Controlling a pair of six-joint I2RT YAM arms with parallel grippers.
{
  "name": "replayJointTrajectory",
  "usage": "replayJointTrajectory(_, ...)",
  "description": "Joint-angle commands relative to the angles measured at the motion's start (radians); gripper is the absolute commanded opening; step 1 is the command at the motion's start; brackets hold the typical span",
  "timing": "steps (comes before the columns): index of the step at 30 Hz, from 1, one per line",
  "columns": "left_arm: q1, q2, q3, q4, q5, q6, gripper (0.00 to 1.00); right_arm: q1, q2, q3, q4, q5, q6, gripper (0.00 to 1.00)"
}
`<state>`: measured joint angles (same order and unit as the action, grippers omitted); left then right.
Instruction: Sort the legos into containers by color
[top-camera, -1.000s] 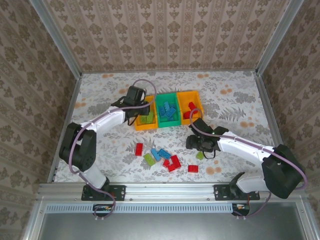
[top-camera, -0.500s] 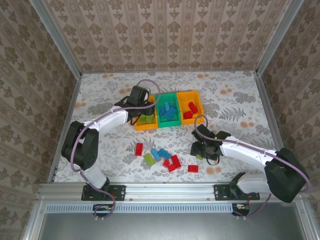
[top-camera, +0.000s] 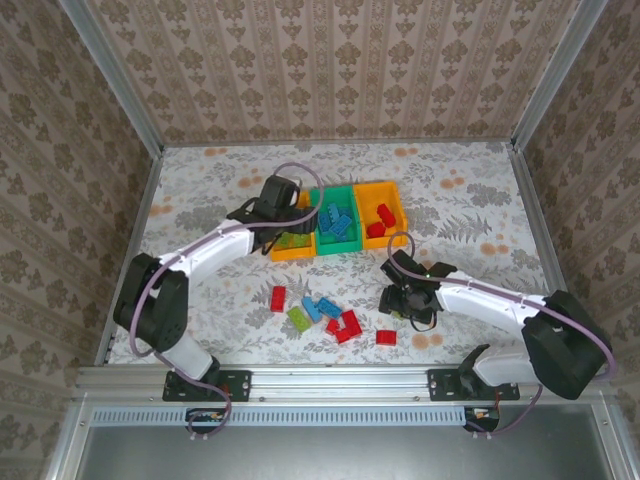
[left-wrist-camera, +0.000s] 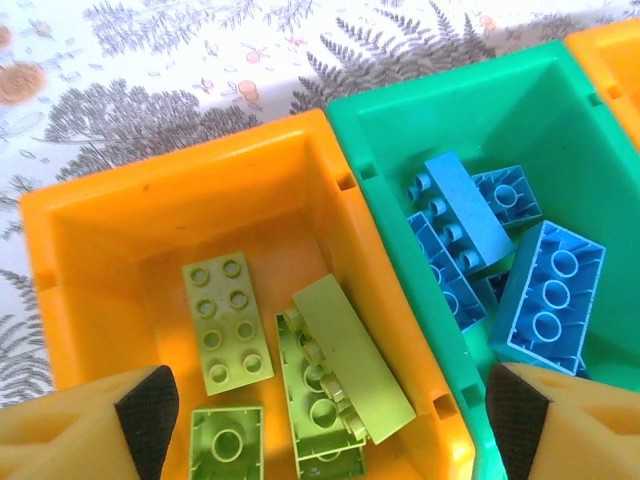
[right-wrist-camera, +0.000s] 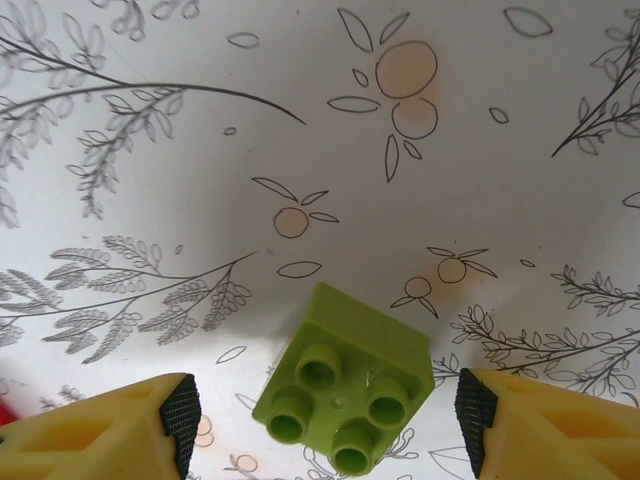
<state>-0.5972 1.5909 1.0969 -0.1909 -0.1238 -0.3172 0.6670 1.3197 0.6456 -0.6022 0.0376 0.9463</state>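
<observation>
Both gape: our left gripper (left-wrist-camera: 330, 405) over the orange bin (left-wrist-camera: 120, 200) of lime legos (left-wrist-camera: 227, 320), our right gripper (right-wrist-camera: 325, 415) straddling a lime lego (right-wrist-camera: 345, 385), we judge, to grasp it.

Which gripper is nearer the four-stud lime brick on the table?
Right. The right gripper, open, straddles the lime brick; the left gripper hovers open over the left orange bin.

Bright, even light throughout; a soft shadow lies around the lime brick (right-wrist-camera: 345, 390), focus sharp.
</observation>
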Motion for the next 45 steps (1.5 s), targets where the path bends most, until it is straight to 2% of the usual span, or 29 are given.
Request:
replayJointTrajectory(1,-0.017,-0.070,-0.031,0.025,-0.044,0.004,0.87,0.009,0.048,0.010,-0.003,-0.023,0.009,0.69)
replayJointTrajectory(7,-0.026,-0.153,-0.096,0.035,-0.047,0.006,0.89,0.009,0.125,0.027,0.012,-0.007,-0.013,0.58)
replayJointTrajectory(14,-0.027,-0.259,-0.195,0.039,-0.073,-0.008,0.90,0.014,0.139,0.088,-0.015,0.041,-0.059,0.33)
replayJointTrajectory(17,-0.026,-0.302,-0.230,0.036,-0.089,-0.015,0.91,0.036,0.141,0.158,-0.046,0.090,-0.104,0.28)
replayJointTrajectory(23,-0.023,-0.356,-0.295,0.001,-0.122,-0.037,0.92,0.112,0.203,0.344,-0.009,0.116,-0.223,0.28)
replayJointTrajectory(28,-0.017,-0.402,-0.361,-0.038,-0.143,-0.073,0.93,0.124,0.299,0.491,0.164,-0.020,-0.294,0.28)
replayJointTrajectory(33,0.027,-0.485,-0.440,-0.072,-0.161,-0.111,0.95,0.123,0.444,0.707,0.222,-0.108,-0.347,0.28)
replayJointTrajectory(37,0.076,-0.534,-0.477,-0.141,-0.145,-0.148,0.95,0.108,0.571,0.877,0.203,-0.140,-0.368,0.28)
replayJointTrajectory(41,0.080,-0.559,-0.498,-0.191,-0.154,-0.184,0.95,0.074,0.677,0.997,0.210,-0.207,-0.334,0.29)
replayJointTrajectory(45,0.079,-0.570,-0.515,-0.194,-0.125,-0.209,0.95,0.065,0.764,1.110,0.170,-0.214,-0.328,0.34)
